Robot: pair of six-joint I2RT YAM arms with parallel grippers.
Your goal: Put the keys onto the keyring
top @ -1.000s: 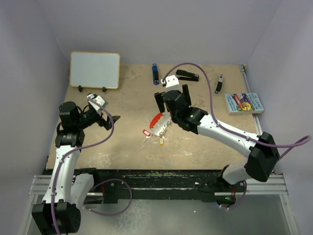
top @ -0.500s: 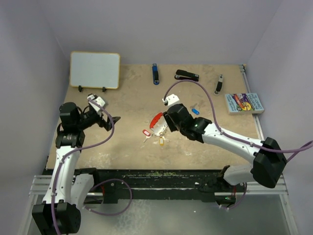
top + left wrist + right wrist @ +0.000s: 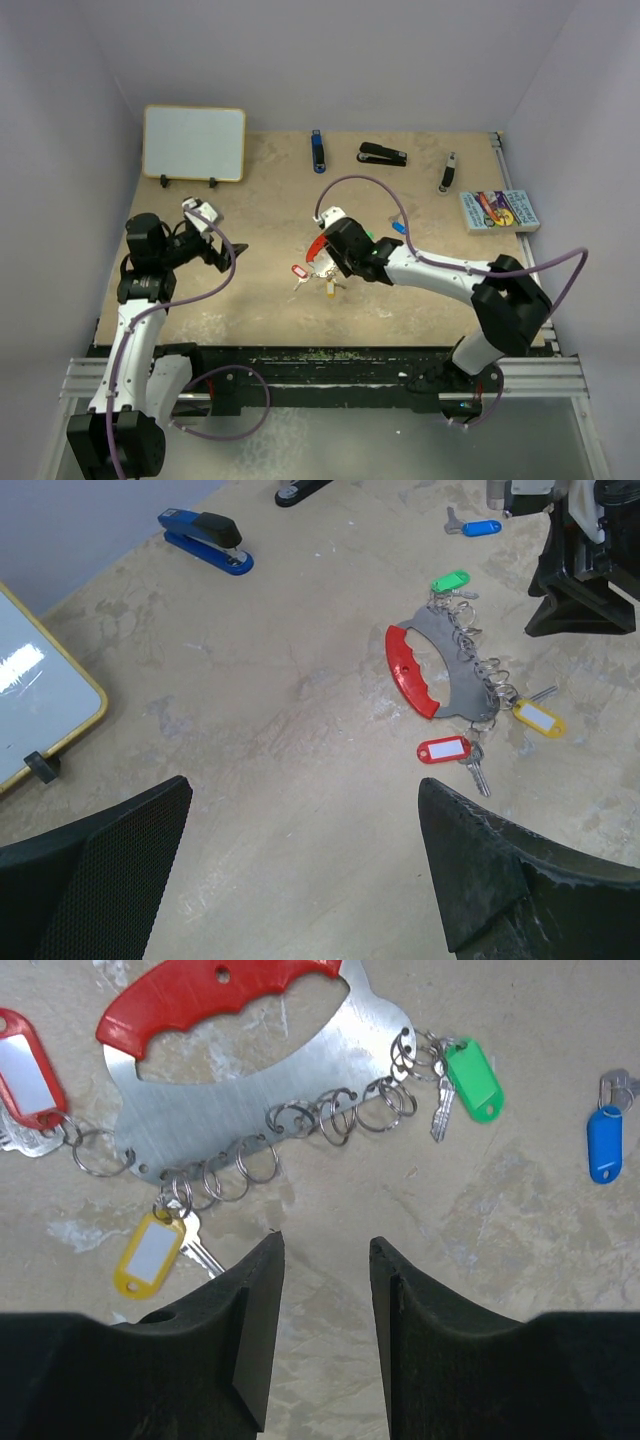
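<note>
The keyring (image 3: pixel 240 1110) is seen lying flat on the table (image 3: pixel 520 1220), just ahead of the right gripper (image 3: pixel 325 1243). Its long axis is laid crosswise to the black fingers (image 3: pixel 255 1310). The red moulded grip, wavy along one edge, is turned away from the gripper. The brushed metal crescent below it is turned towards the fingertips, and small wire rings are threaded along that edge.

A green-tagged key (image 3: pixel 472 1078) is hung at the end ahead and to the right. A red-tagged key (image 3: pixel 30 1068) is hung at the far left end. A yellow-tagged key (image 3: pixel 150 1252) is found just left of the left fingertip. A blue-tagged key (image 3: pixel 604 1142) is left apart, well off to the right.

The right jaws are held a narrow gap apart, with nothing between them. The left gripper (image 3: pixel 305 785) is spread wide and empty, with the keyring ahead of it and to the right.
</note>
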